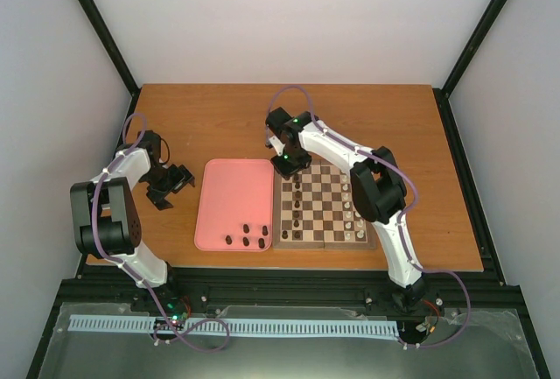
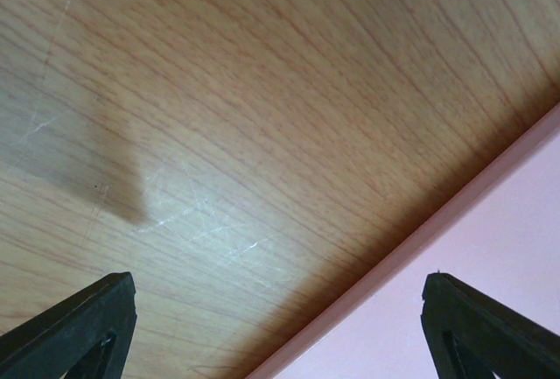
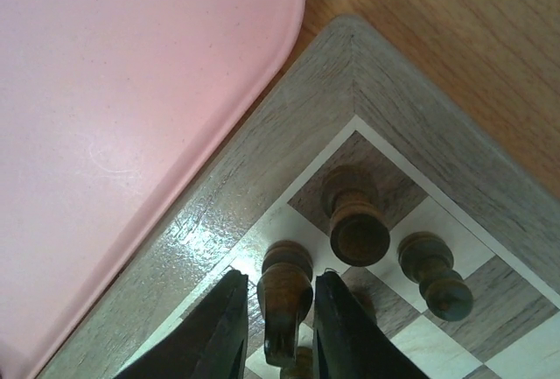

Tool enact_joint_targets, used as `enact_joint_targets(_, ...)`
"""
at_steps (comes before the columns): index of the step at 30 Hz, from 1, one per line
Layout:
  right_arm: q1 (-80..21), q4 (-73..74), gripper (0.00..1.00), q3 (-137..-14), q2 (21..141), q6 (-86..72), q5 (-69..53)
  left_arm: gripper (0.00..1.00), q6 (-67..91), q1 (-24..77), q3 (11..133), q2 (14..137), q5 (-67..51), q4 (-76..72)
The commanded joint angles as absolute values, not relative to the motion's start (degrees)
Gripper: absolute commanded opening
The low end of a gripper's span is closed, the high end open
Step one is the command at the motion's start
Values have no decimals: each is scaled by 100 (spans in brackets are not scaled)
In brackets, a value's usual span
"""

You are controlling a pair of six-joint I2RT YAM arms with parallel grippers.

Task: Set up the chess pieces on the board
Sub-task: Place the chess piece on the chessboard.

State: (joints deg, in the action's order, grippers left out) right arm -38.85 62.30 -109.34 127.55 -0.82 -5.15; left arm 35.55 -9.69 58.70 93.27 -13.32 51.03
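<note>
The board [image 1: 325, 244] lies right of centre, with several dark chess pieces [image 1: 297, 204] standing along its left side. More dark pieces [image 1: 248, 236] lie on the pink tray. My right gripper [image 3: 280, 277] hangs over the board's far left corner [image 3: 289, 134]. Its jaws stand slightly apart around an upright dark piece [image 3: 284, 296] on a light square, with a thin gap on the left side. A dark rook [image 3: 354, 217] fills the corner square and a pawn [image 3: 433, 274] stands beside it. My left gripper [image 2: 278, 284] is open and empty, over the table and the tray's rim.
The pink tray [image 1: 232, 195] sits directly left of the board, its edge almost touching the board's border [image 3: 219, 134]. Cream-white pieces [image 1: 357, 213] line the board's right side. The left arm [image 1: 166, 188] rests on the table left of the tray.
</note>
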Motion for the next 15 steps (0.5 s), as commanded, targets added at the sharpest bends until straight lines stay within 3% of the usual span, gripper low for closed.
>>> enact_joint_targets(1,-3841,6249,21,-11057,12702,-18,-625,100,3472,-996,6067,9374,-1340,5115)
enact_joint_targets(15,-4089,6733,35,-11179,11811,-239,-512,100,3476,-1001,6065,9379,-1336,5111)
